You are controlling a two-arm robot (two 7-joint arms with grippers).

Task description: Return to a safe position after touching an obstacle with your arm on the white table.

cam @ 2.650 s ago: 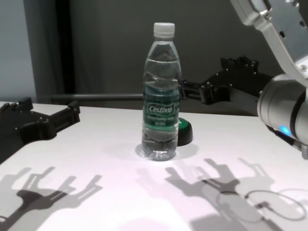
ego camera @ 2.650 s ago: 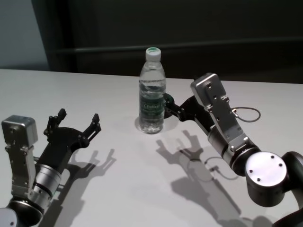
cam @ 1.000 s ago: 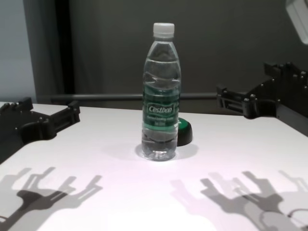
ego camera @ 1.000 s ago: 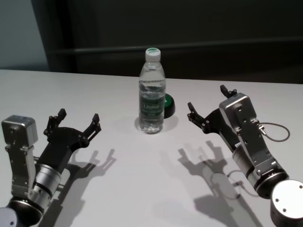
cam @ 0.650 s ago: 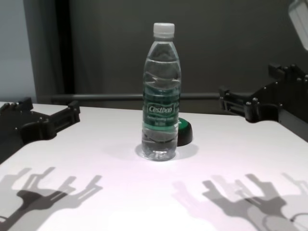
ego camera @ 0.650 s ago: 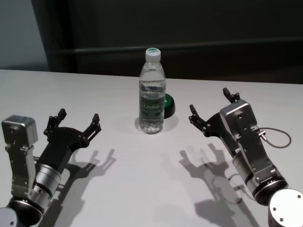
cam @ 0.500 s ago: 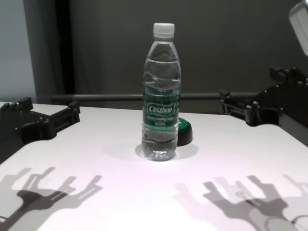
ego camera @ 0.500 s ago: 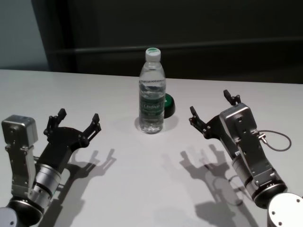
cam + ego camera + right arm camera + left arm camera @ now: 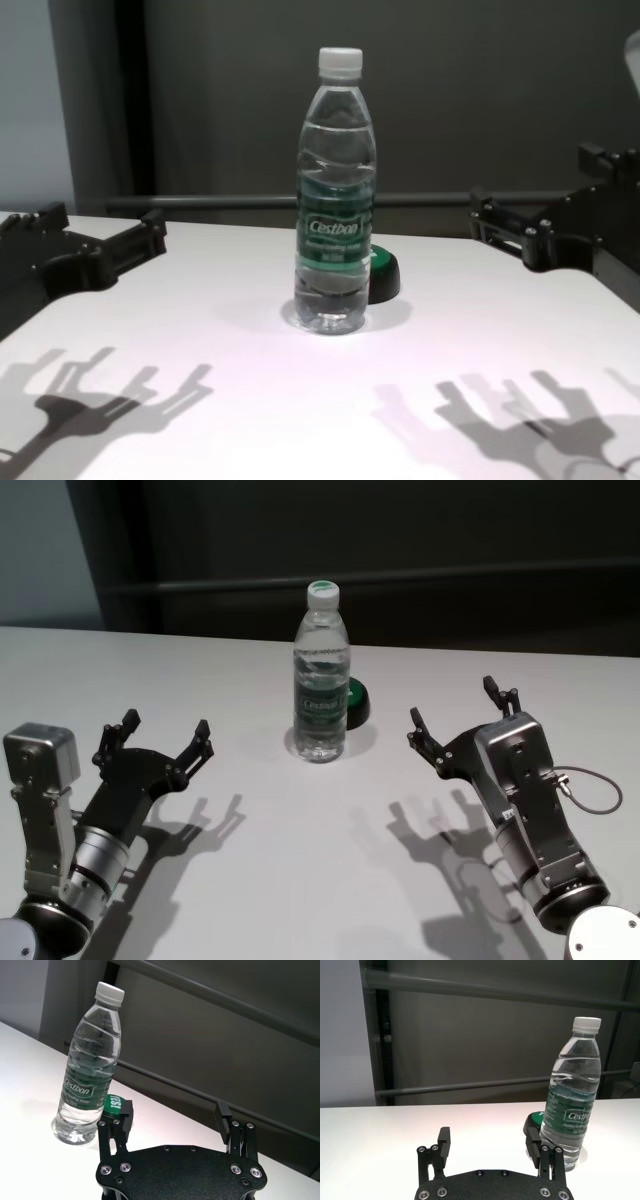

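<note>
The obstacle [image 9: 321,675] is a clear water bottle with a white cap and green label, upright at the middle of the white table [image 9: 300,880]; it also shows in the chest view [image 9: 336,220], the left wrist view [image 9: 571,1092] and the right wrist view [image 9: 90,1065]. My right gripper [image 9: 462,714] hangs open above the table, well to the right of the bottle and apart from it [image 9: 545,200] [image 9: 174,1115]. On the left side, my left gripper [image 9: 165,737] is parked, open and empty [image 9: 95,232] [image 9: 490,1142].
A small low black-and-green round object [image 9: 355,702] sits on the table right behind the bottle [image 9: 383,275]. A grey cable [image 9: 590,790] loops beside my right forearm. A dark wall with a horizontal rail [image 9: 200,201] stands beyond the table's far edge.
My right arm has pulled back from beside the bottle, moving right and toward me, gripper staying open. The bottle stands where it was. The left arm has not moved.
</note>
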